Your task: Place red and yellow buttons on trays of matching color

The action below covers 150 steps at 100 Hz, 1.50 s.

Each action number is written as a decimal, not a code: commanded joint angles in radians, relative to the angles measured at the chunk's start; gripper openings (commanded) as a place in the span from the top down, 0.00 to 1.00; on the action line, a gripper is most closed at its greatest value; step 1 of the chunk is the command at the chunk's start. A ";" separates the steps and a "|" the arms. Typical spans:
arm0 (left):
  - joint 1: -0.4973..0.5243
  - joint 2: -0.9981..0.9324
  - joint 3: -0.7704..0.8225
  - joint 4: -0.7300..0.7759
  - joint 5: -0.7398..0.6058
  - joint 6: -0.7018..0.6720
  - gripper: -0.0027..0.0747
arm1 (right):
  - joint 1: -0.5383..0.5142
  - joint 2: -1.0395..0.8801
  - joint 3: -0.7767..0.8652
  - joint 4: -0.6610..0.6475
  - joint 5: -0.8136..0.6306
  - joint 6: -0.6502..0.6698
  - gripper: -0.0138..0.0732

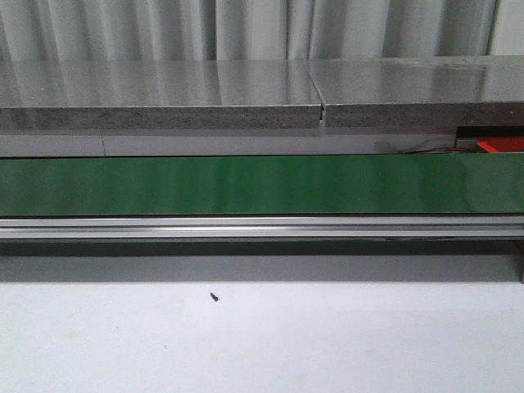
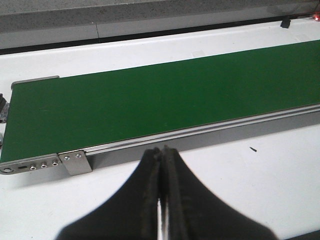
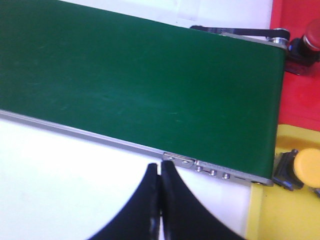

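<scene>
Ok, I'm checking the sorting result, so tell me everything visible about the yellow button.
The yellow button shows only in the right wrist view: a round, domed yellow cap, plastic-looking, on a dark grey housing with metal screws. It lies tipped sideways on the yellow tray, just past the green conveyor belt end, partly cut off by the frame edge.

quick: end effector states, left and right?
Left end effector: closed, holding nothing.
Right end effector: closed, holding nothing.

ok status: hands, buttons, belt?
Left hand shut, empty. Right hand shut, empty. Red button on red tray, yellow button on yellow tray. Green belt bare, nothing in the way.
</scene>
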 commanded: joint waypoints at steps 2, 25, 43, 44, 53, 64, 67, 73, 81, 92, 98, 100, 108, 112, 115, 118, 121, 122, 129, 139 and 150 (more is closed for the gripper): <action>-0.009 0.003 -0.027 -0.011 -0.072 -0.008 0.99 | 0.026 -0.099 0.017 -0.008 -0.060 -0.026 0.92; -0.009 0.003 -0.027 -0.001 -0.124 -0.006 0.99 | 0.039 -0.260 0.119 -0.006 -0.066 -0.028 0.92; -0.009 0.003 -0.027 -0.001 -0.150 -0.006 0.99 | 0.039 -0.372 0.203 -0.006 -0.051 -0.028 0.92; -0.009 0.003 -0.027 -0.001 -0.150 -0.006 0.99 | 0.039 -0.379 0.209 -0.006 -0.051 -0.028 0.92; -0.009 0.003 -0.027 -0.001 -0.150 -0.006 0.99 | 0.039 -0.421 0.238 -0.006 -0.063 -0.028 0.92; -0.009 0.003 -0.027 -0.001 -0.152 -0.006 0.99 | 0.039 -0.447 0.252 -0.006 -0.062 -0.028 0.92; -0.009 0.003 -0.027 -0.001 -0.155 -0.006 0.99 | 0.039 -0.447 0.252 -0.006 -0.060 -0.028 0.92; -0.009 0.005 -0.027 -0.001 -0.156 -0.006 0.99 | 0.039 -0.447 0.253 -0.006 -0.059 -0.028 0.92; -0.009 0.005 -0.027 -0.001 -0.151 -0.006 0.99 | 0.039 -0.447 0.253 -0.006 -0.059 -0.028 0.92; -0.009 0.005 -0.027 -0.002 -0.177 -0.006 0.99 | 0.039 -0.447 0.253 -0.006 -0.059 -0.028 0.92; -0.009 0.005 -0.027 -0.013 -0.196 -0.008 0.99 | 0.039 -0.447 0.253 -0.006 -0.059 -0.028 0.92; -0.009 0.005 -0.027 -0.013 -0.205 -0.011 0.99 | 0.039 -0.447 0.253 -0.006 -0.059 -0.028 0.92; -0.005 0.022 -0.029 0.010 -0.224 -0.076 0.99 | 0.039 -0.447 0.253 -0.006 -0.057 -0.028 0.92; 0.002 0.036 -0.033 0.038 -0.226 -0.123 0.99 | 0.039 -0.447 0.253 -0.006 -0.057 -0.028 0.92; 0.007 0.053 -0.035 0.053 -0.226 -0.145 0.99 | 0.039 -0.447 0.253 -0.006 -0.057 -0.028 0.92; 0.015 0.068 -0.039 0.064 -0.226 -0.170 0.99 | 0.039 -0.447 0.253 -0.006 -0.057 -0.028 0.92; 0.023 0.085 -0.041 0.071 -0.231 -0.183 0.99 | 0.039 -0.447 0.253 -0.006 -0.057 -0.028 0.92; 0.025 0.093 -0.041 0.072 -0.236 -0.185 0.99 | 0.039 -0.447 0.253 -0.006 -0.057 -0.028 0.92; 0.053 0.135 -0.049 0.072 -0.253 -0.185 0.99 | 0.039 -0.447 0.253 -0.006 -0.057 -0.028 0.92; 0.116 0.205 -0.082 0.069 -0.254 -0.185 0.99 | 0.039 -0.447 0.253 -0.006 -0.054 -0.028 0.92; 0.207 0.308 -0.138 0.032 -0.217 -0.195 0.99 | 0.039 -0.447 0.253 -0.006 -0.047 -0.028 0.92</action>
